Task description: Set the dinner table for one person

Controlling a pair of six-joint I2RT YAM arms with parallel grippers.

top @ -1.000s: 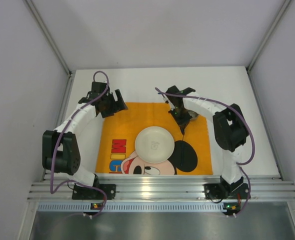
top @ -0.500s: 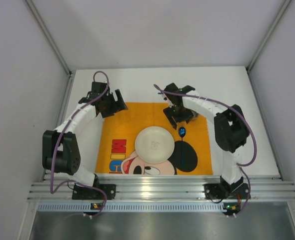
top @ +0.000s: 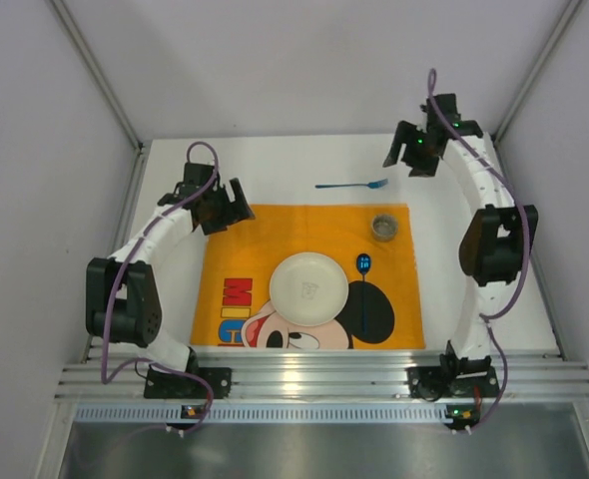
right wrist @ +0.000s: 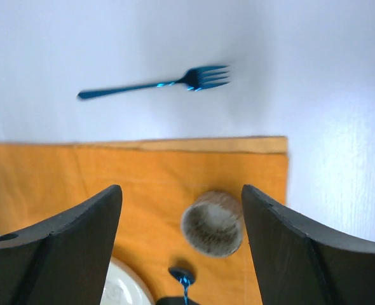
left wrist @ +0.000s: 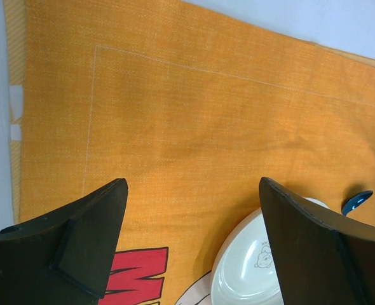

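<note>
The white dinner table (top: 275, 165) carries an orange cartoon-mouse placemat (top: 245, 249). On the mat sit a white plate (top: 309, 287), a blue spoon (top: 363, 265) just right of the plate, and a small wooden cup (top: 384, 227) near the mat's far right corner. A blue fork (top: 351, 185) lies on the bare table behind the mat. My right gripper (top: 406, 160) hangs open and empty, raised over the table's back right; from its wrist I see the fork (right wrist: 156, 84), cup (right wrist: 213, 223) and spoon bowl (right wrist: 182, 276). My left gripper (top: 233, 218) is open over the mat's far left corner, the plate (left wrist: 257, 273) near its right finger.
Grey walls close in the table on the left, back and right. An aluminium rail (top: 324, 379) with both arm bases runs along the near edge. Bare white table shows left of the mat (top: 170, 299) and right of it (top: 474, 299).
My right gripper opened and left the blue spoon on the mat beside the plate, then rose and swung away to the back right. The left arm has not moved.
</note>
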